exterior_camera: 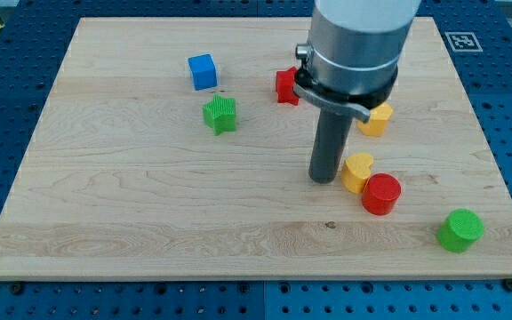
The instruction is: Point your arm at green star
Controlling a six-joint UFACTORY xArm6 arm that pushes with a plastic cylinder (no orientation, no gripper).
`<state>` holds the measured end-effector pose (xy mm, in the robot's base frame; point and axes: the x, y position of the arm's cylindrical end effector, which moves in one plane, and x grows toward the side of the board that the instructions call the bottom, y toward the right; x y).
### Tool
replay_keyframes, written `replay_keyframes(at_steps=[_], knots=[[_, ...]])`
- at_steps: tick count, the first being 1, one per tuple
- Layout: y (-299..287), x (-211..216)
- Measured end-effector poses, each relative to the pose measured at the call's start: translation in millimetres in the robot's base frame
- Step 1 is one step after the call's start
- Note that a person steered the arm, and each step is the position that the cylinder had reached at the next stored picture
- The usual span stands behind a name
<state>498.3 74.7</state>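
Note:
The green star [220, 114] lies on the wooden board [149, 204], left of the view's middle, just below the blue cube [202, 71]. My tip [324, 180] rests on the board to the star's right and a little lower, well apart from it. The tip stands just left of a yellow block [357, 171], close to it or touching; I cannot tell which.
A red block [285, 85] sits partly behind the arm's grey body [354, 44]. Another yellow block [376, 118] lies right of the rod. A red cylinder [381, 194] touches the lower yellow block. A green cylinder [460, 229] lies at the lower right.

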Motion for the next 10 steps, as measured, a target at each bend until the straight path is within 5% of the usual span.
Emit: replay_keyframes(at_steps=[4,6,7,8,10], knots=[[38,8],[-125,-4],[-189,-46],[-219,-102],[-162,-88]])
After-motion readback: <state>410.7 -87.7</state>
